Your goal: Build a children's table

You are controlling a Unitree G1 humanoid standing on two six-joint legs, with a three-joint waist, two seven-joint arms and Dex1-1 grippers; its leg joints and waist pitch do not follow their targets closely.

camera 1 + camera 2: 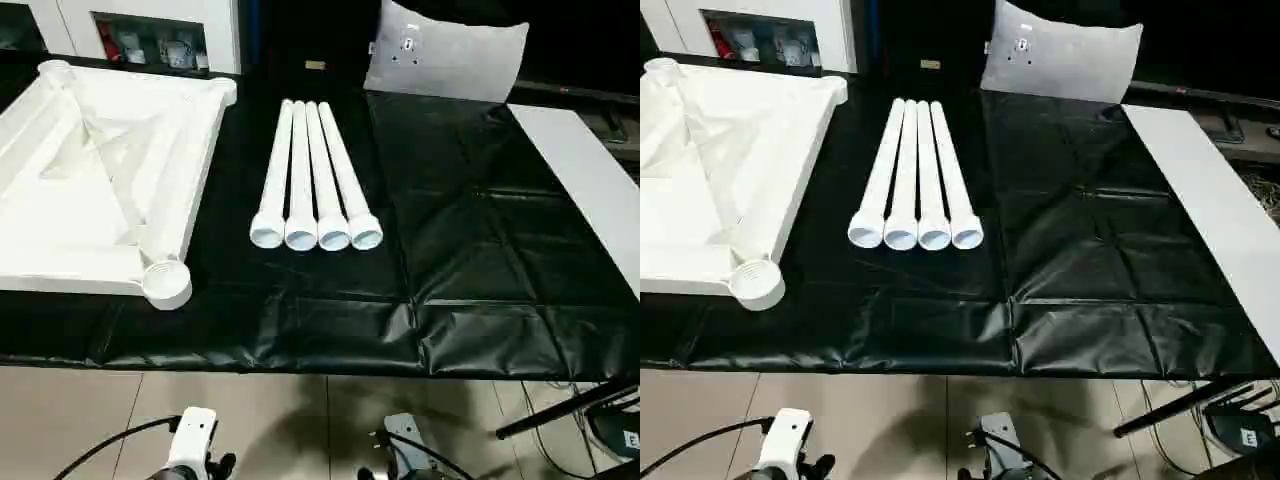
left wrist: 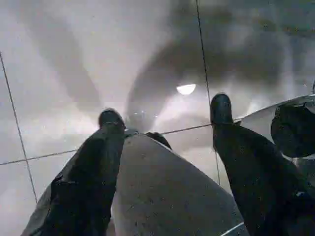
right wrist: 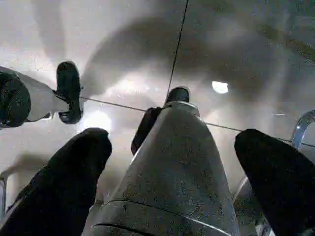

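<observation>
The black sheet covers the whole work surface before me, and the largest thing on it is the tabletop, lying ribbed side up at my left with a round corner socket at its near corner, close to the sheet's front edge. Just to the right of it, apart from its rim, the four legs lie side by side, touching one another, their wide open ends turned toward me. Beyond them a flat grey-white panel leans at the back, and a white cabinet stands behind the tabletop. Both my arms hang low over the tiled floor, short of the sheet. My left gripper has its two black fingers spread apart with nothing between them, and my right gripper stands spread wider, also empty. I judge that no leg has been fitted yet, so the step in hand is the first pick. The next move calls for raising an arm over the sheet, closing on one leg away from its neighbours, and bringing it to a socket
</observation>
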